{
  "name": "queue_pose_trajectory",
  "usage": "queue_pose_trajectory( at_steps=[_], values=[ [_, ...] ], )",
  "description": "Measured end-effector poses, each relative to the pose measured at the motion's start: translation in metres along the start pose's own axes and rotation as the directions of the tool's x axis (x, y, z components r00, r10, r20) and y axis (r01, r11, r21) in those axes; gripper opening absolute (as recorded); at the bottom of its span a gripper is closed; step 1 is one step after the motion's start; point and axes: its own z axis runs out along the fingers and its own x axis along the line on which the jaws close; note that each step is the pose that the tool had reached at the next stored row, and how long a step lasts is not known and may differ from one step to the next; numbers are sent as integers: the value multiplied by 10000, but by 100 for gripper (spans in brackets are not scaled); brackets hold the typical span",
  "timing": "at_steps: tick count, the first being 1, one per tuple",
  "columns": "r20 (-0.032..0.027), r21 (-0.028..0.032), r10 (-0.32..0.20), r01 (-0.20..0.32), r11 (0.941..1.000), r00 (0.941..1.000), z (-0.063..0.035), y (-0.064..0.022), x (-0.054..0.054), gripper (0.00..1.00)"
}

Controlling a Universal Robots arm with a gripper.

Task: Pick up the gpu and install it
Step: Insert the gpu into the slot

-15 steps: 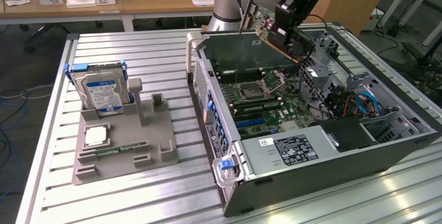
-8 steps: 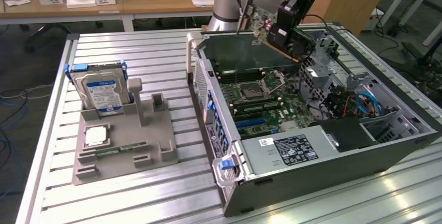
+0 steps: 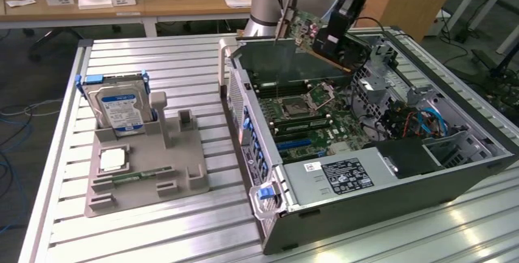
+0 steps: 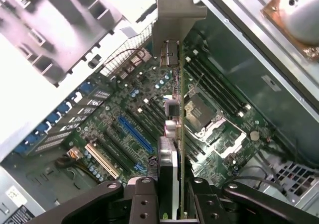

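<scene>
The gpu (image 3: 307, 31), a flat circuit card with a silvery metal bracket (image 3: 284, 23) at one end, hangs in the air over the far end of the open computer case (image 3: 454, 172). My gripper (image 3: 334, 32) is shut on it. In the wrist view the gpu (image 4: 173, 134) shows edge-on, running from between my fingers (image 4: 144, 199) out to its bracket (image 4: 172, 15). My gripper (image 4: 172, 206) holds it well above the motherboard (image 4: 124, 109), apart from it. The blue expansion slot (image 4: 135, 134) lies below and to one side of the card's edge.
A grey holder tray (image 3: 146, 172) on the slatted table at the exterior view's left carries a silver hard drive (image 3: 121, 108), a green memory stick (image 3: 142, 175) and a square chip (image 3: 113, 158). Inside the case are the processor socket (image 3: 296, 105), the power supply (image 3: 341, 175) and cables (image 3: 422, 120).
</scene>
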Motion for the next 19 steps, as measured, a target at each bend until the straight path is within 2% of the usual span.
queue_pose_trajectory(
  at_steps=[4, 8, 13, 19],
  values=[
    [-64, -10, -687, 687, 9976, 9976, 0, 0, 0, 28],
    [-128, -26, -1374, 1374, 9905, 9904, 0, 0, 0, 28],
    [-203, -49, -2193, 2193, 9757, 9754, 1, 0, 0, 28],
    [-282, -82, -3056, 3055, 9521, 9517, 2, 1, 1, 28]
  ],
)
